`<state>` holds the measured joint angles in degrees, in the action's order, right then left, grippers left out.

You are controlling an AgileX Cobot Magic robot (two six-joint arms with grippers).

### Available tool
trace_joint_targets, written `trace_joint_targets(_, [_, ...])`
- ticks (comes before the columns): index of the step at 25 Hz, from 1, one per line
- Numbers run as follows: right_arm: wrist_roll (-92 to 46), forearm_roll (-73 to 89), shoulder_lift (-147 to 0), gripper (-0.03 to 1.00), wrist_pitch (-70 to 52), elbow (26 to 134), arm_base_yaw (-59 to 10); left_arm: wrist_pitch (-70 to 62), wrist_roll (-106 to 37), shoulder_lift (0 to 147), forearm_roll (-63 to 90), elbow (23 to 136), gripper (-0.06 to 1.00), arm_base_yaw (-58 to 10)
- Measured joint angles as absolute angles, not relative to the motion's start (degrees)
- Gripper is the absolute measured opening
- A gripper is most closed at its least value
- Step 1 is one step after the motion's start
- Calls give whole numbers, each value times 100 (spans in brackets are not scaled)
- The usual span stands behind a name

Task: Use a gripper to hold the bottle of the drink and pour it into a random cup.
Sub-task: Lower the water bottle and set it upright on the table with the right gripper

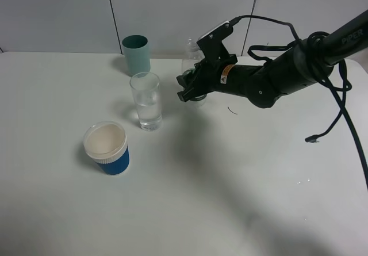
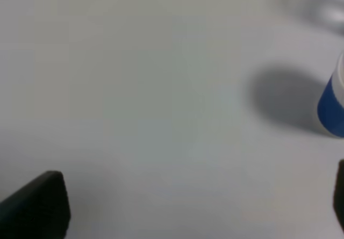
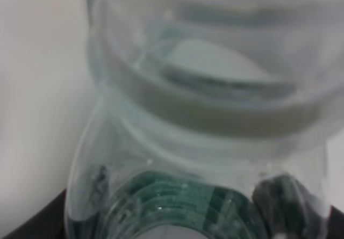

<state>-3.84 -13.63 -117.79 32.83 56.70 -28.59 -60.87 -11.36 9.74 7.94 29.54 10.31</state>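
Note:
The bottle of the drink [image 1: 191,54], clear with no cap, stands upright at the back of the table, right of the teal cup. My right gripper [image 1: 188,90] reaches in from the right and its jaws close around the bottle's lower body. In the right wrist view the bottle [image 3: 204,115] fills the frame, its green label low down, with a dark finger [image 3: 32,225] against each side. The cup [image 1: 146,100], a tall clear glass, stands just left of the gripper. My left gripper [image 2: 188,209] is open and empty over bare table; it is out of the exterior high view.
A teal cup [image 1: 136,53] stands behind the glass. A blue ribbed cup with a white rim [image 1: 106,148] stands in front and to the left, and its edge shows in the left wrist view [image 2: 332,104]. Black cables [image 1: 336,118] hang from the right arm onto the table.

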Motion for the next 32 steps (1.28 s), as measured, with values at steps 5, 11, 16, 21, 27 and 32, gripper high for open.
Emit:
trace_joint_targets(5, [-324,-1420,-11779,56,3283,5670,-2859,-6087,-1136,974,794,2954,99,1031])
trace_joint_targets(11, [-194,-1509,-11779,56,3272,5670,-2859,-6087,-1136,974,794,2954,99,1031])
trace_joint_targets(16, [-53,-1511,-11881,56,3259,5670,-2859,-6087,-1136,974,794,2954,99,1031])
trace_joint_targets(21, [0,-1513,-11903,56,3262,5670,-2859,-6087,-1136,974,794,2954,99,1031])
trace_joint_targets(27, [0,-1517,-11908,56,3267,5670,-2859,-6087,-1136,974,794,2954,99,1031])
trace_joint_targets(32, [50,-1517,-11914,68,3261,5670,-2859,-6087,-1136,974,794,2954,99,1031])
